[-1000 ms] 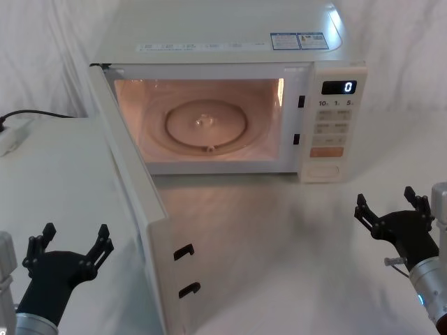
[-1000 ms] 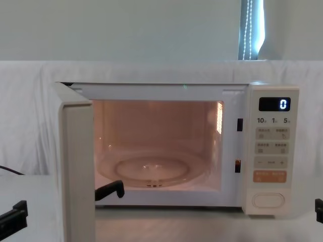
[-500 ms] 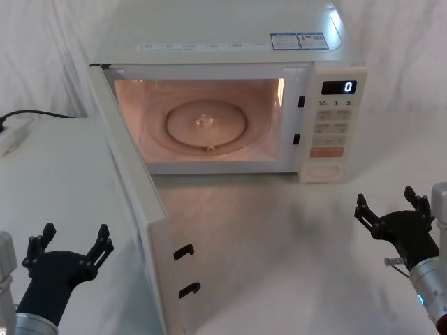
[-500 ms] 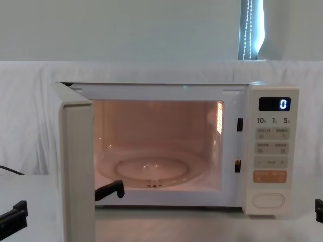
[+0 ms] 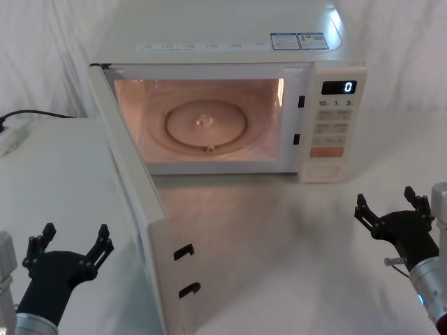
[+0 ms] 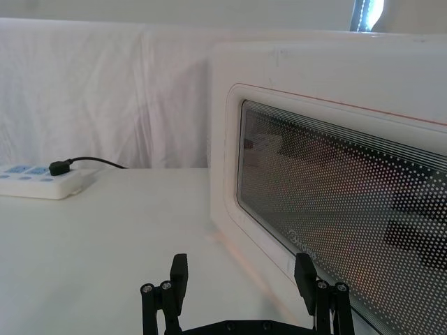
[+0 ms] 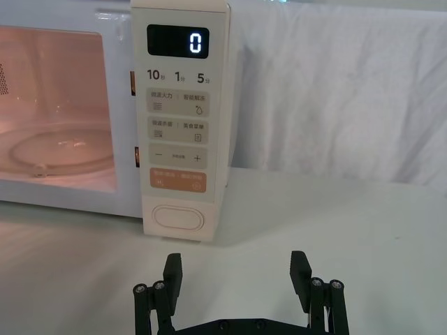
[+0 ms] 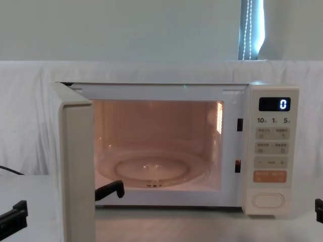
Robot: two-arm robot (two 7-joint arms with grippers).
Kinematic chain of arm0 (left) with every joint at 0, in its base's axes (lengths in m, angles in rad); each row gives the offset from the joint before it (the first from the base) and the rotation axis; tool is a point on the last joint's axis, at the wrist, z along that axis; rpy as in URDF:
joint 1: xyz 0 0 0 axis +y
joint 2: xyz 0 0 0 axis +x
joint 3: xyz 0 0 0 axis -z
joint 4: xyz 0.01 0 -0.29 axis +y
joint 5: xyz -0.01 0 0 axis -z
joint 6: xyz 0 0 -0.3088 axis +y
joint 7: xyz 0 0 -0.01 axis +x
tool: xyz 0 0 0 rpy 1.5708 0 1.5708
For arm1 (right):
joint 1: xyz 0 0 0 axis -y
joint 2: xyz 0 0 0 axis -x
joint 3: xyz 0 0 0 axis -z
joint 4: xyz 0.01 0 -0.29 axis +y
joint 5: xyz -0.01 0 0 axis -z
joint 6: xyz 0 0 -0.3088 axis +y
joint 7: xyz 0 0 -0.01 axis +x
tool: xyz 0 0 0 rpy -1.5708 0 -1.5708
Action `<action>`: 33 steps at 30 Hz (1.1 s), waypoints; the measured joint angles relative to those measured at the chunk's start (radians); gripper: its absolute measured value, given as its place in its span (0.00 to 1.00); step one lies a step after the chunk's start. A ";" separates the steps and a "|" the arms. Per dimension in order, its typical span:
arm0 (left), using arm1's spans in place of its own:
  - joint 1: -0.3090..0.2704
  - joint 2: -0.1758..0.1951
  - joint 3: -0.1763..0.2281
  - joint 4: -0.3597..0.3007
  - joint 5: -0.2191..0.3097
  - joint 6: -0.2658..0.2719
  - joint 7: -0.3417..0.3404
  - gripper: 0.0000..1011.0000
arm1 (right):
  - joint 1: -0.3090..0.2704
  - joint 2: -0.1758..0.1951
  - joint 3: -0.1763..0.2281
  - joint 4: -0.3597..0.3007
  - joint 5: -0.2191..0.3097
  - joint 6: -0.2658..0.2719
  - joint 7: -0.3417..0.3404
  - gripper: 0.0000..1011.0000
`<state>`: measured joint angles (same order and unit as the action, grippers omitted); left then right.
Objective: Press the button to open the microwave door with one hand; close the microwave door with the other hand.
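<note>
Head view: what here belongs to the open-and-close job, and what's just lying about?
Job:
microwave door, swung open
oval door-release button
left tool, open, outside the door
right tool, open, before the control panel

Lying about:
power strip
black cable

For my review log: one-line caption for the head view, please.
Microwave door swung wide open, cavity lit; left gripper and right gripper both open, low beside it.

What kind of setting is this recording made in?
Probably a staged lab or test bench, not a real kitchen: white cloth hangs as the backdrop, a lone microwave stands with its door open, and a power strip lies beside it.
</note>
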<state>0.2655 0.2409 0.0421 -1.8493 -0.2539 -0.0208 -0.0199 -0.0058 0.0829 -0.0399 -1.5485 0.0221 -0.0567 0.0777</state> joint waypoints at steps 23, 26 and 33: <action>0.000 0.000 0.000 0.000 0.000 0.000 0.000 0.99 | 0.000 0.000 0.000 0.000 0.000 0.000 0.000 0.99; 0.000 0.000 0.000 0.000 0.000 0.000 0.000 0.99 | 0.000 0.000 0.000 0.000 0.000 0.000 0.000 0.99; 0.000 0.000 0.000 0.000 0.000 0.000 0.000 0.99 | 0.000 0.000 0.000 0.000 0.000 0.000 0.000 0.99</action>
<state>0.2655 0.2410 0.0421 -1.8492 -0.2539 -0.0207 -0.0199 -0.0058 0.0829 -0.0399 -1.5485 0.0220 -0.0567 0.0776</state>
